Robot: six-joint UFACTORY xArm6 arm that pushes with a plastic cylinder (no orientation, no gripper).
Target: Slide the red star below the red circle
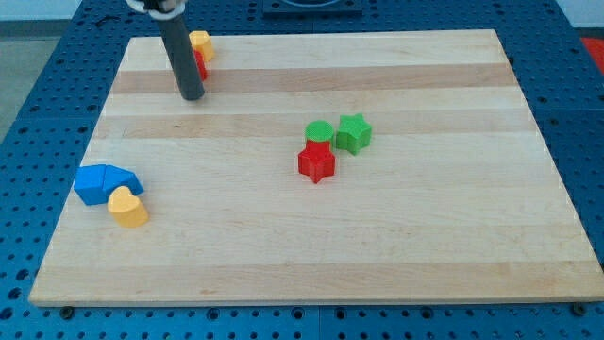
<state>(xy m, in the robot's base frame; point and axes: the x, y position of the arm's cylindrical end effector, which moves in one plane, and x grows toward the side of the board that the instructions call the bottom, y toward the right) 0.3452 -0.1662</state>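
Observation:
The red star (317, 162) lies near the board's middle, touching a green circle (320, 132) just above it. A green star (354, 133) sits right of that circle. The red circle (200, 67) is at the view's top left, mostly hidden behind my rod, with a yellow block (200, 42) just above it. My tip (192, 95) rests on the board just below and left of the red circle, far up and left of the red star.
A blue block (104, 182) and a yellow heart (127, 207) lie together at the view's left. The wooden board (425, 246) lies on a blue perforated table.

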